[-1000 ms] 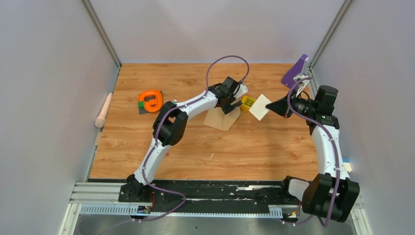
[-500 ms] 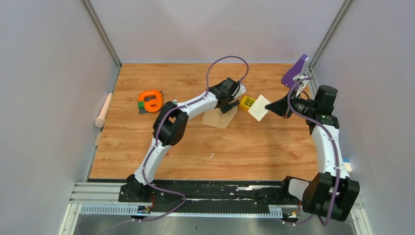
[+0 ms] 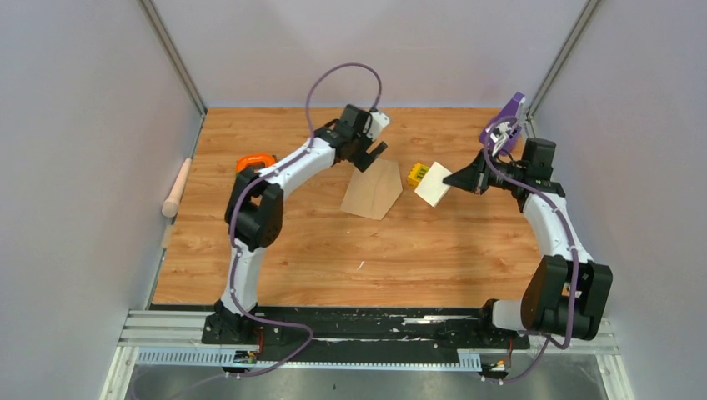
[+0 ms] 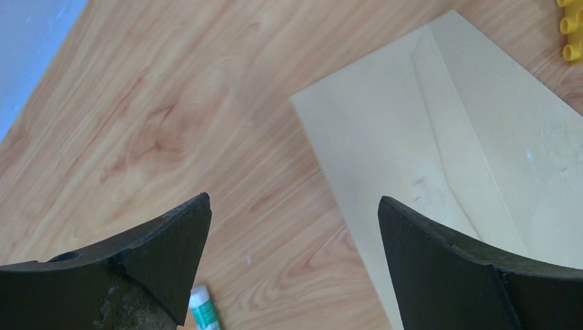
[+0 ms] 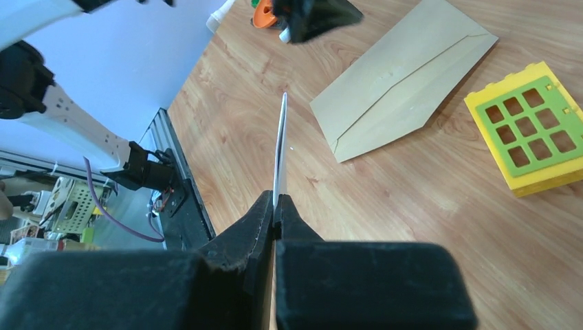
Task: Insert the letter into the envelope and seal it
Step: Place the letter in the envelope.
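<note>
The right gripper (image 5: 275, 203) is pinched tight on the white letter (image 5: 280, 151), holding it edge-on in the air. The left gripper (image 4: 292, 206) hovers spread wide and empty at the edge of the tan envelope (image 3: 373, 190). The envelope lies flat on the wooden table (image 3: 333, 250), flap unfolded. A yellow-and-green grid block (image 5: 533, 127) sits just beside it.
</note>
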You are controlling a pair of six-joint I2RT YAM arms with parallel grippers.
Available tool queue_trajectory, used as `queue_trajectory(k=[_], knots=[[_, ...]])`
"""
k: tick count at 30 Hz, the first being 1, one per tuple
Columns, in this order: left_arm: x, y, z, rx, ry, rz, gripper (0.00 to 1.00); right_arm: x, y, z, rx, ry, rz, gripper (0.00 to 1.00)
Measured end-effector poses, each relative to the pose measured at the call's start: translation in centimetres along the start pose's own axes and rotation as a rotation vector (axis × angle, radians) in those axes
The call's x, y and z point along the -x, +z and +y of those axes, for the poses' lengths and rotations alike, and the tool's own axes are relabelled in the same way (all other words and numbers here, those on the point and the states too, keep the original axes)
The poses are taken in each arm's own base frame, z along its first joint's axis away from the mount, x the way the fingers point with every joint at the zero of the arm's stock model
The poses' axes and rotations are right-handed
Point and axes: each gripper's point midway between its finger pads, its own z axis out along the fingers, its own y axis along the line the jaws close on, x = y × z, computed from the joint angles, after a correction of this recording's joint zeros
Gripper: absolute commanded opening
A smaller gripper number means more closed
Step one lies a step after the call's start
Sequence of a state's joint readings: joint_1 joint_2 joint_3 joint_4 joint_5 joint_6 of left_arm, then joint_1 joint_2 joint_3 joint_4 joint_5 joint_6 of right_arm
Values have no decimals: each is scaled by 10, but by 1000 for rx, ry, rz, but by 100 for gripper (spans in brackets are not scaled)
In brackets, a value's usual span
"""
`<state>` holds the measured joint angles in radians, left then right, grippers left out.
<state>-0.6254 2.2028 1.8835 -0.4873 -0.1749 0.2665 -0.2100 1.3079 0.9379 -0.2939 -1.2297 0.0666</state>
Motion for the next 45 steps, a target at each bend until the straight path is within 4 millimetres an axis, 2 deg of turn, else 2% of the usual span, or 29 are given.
queue_trajectory(k=[5, 8, 10, 12, 18, 22, 27, 33, 39, 45], knots=[[5, -40, 42, -43, -178, -111, 100, 20, 32, -12, 7, 43, 54, 0], [0, -40, 51, -97, -279, -145, 100, 33, 57, -27, -3, 84, 93, 0], [-8, -34, 42, -168, -349, -145, 100, 37, 74, -39, -9, 130, 122, 0], [-18, -26, 28, -246, -412, -123, 100, 32, 89, -51, -17, 186, 156, 0], [-40, -12, -15, -414, -542, -63, 100, -3, 122, -76, -83, 322, 276, 0], [-47, -10, -29, -474, -595, -54, 100, -9, 139, -83, -94, 357, 325, 0], [-47, -10, -33, -512, -640, -64, 100, -12, 151, -95, -111, 401, 366, 0], [-41, -8, -30, -535, -672, -93, 99, -31, 158, -118, -152, 489, 426, 0], [-46, -1, -35, -560, -703, -80, 99, -52, 165, -134, -169, 567, 480, 0], [-51, 1, -36, -588, -734, -78, 99, -51, 175, -139, -166, 579, 497, 0]])
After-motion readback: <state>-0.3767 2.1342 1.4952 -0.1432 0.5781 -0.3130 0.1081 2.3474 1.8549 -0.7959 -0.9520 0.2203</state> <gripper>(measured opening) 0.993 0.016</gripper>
